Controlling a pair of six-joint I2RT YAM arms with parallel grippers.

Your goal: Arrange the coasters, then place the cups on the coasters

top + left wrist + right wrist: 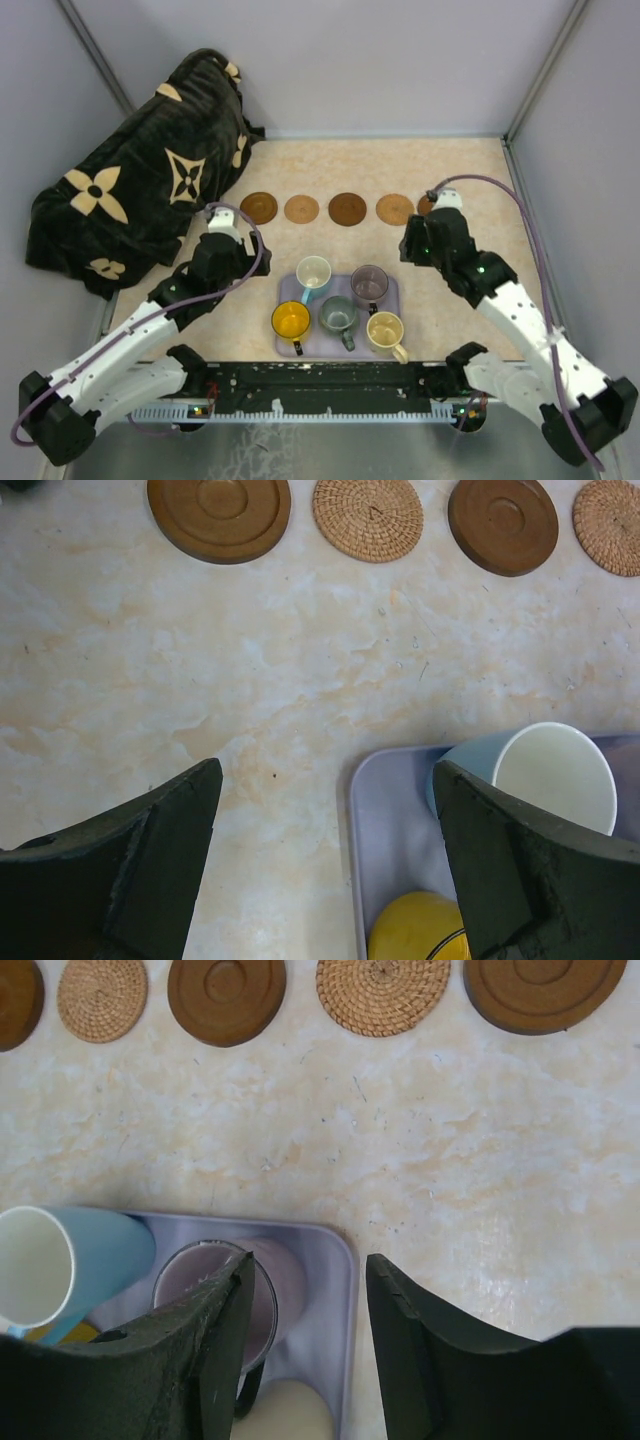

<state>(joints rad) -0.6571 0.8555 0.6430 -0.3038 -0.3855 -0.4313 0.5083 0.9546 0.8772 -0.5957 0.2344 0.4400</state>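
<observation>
Several round brown coasters lie in a row at the back: dark [258,208], woven tan [301,209], dark [347,209], tan [394,209]; a further one [425,205] is half hidden behind my right arm. The cups stand on the lavender tray [392,290]: white and blue [313,272], purple-grey [369,283], yellow-orange [291,320], grey-green [338,315], cream [385,329]. My left gripper [325,780] hangs wide open over the table by the tray's left edge. My right gripper [310,1265] is open and empty above the tray's right corner, behind and to the right of the purple-grey cup [270,1280].
A black plush bag [140,200] with tan flower marks fills the back left corner. Grey walls close in the table on three sides. The arm bases and a black rail [330,380] run along the near edge.
</observation>
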